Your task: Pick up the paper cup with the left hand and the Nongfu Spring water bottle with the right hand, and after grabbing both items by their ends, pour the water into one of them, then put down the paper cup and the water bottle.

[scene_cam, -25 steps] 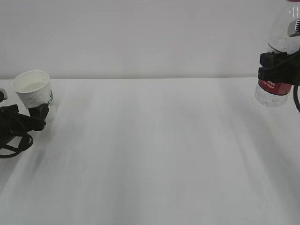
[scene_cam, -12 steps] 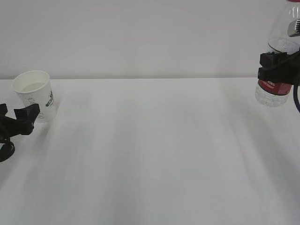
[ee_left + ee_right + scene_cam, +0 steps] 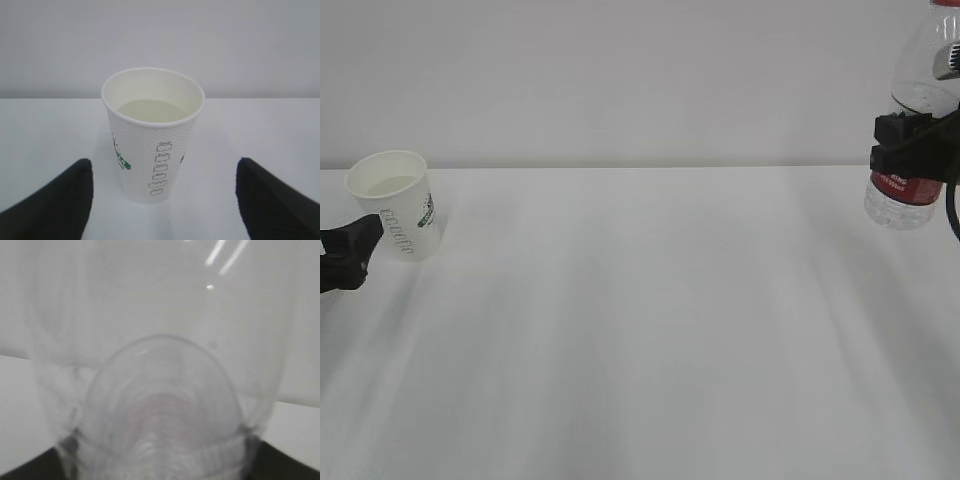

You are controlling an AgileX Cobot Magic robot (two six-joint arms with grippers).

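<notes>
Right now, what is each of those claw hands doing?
Left hand: open, holding nothing, paper cup standing free.
Right hand: closed on the water bottle.

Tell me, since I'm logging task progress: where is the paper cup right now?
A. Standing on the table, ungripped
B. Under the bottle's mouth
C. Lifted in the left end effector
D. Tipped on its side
A: the paper cup stands upright on the table, and in the left wrist view the left end effector has its fingers spread apart on either side without touching it.
</notes>
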